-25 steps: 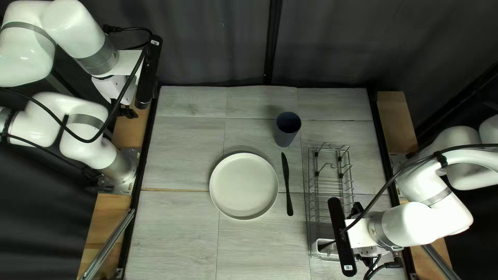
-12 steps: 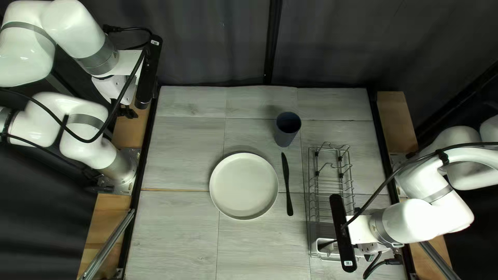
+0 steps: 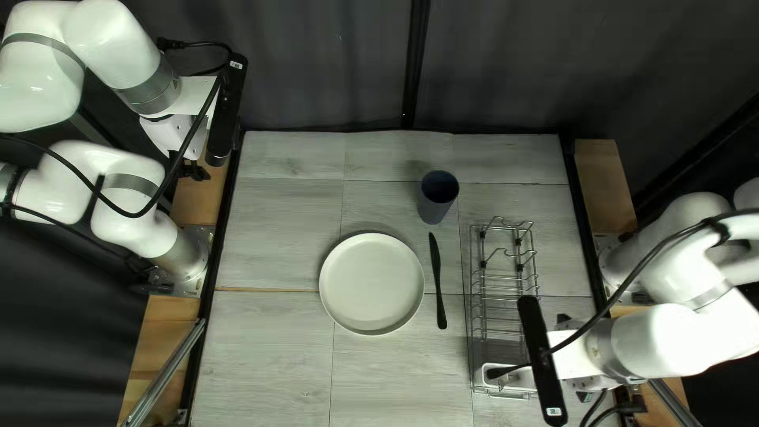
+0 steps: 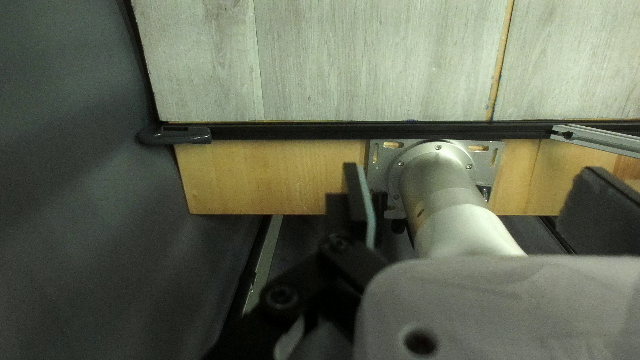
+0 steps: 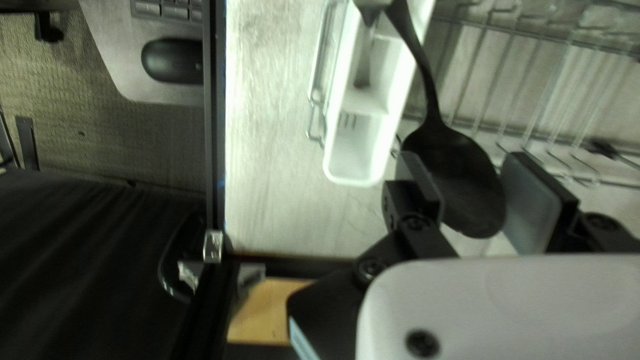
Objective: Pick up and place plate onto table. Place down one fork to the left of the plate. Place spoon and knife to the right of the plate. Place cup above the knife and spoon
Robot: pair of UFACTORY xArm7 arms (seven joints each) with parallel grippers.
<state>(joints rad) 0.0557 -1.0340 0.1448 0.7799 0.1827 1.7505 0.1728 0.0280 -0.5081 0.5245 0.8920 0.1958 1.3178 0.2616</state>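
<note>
Right wrist view, nearest things first: my right gripper (image 3: 585, 383) has its jaws about the width of a spoon's bowl apart, and they have hold of the black spoon (image 5: 463, 180) by that bowl, one pad on each side. With twelve straight ahead of the gripper, the spoon's handle runs out toward eleven o'clock, across the wall of the white cutlery tray (image 5: 357, 160). Another utensil (image 5: 375, 7) is up there at the tray, too blurred to name. The wire rack (image 5: 507, 73) lies toward one o'clock. Off the table's edge, at ten o'clock, are a black mouse (image 5: 175, 60) and, farther on, part of a keyboard (image 5: 175, 9).

Top left view: the tray sits in the near end of the rack, at four o'clock from the white plate (image 3: 371, 282), and the end of the spoon's handle shows over it. The plate lies flat on the table (image 3: 261, 356). Just beside it at three o'clock is the black knife (image 3: 438, 281), its blade pointing to twelve. The dark blue cup (image 3: 439, 198) stands upright beyond the knife, at one o'clock from the plate.

Over the table's ten o'clock edge hangs my left gripper (image 3: 192, 169); its own wrist view shows its jaws wide apart and holding nothing.
</note>
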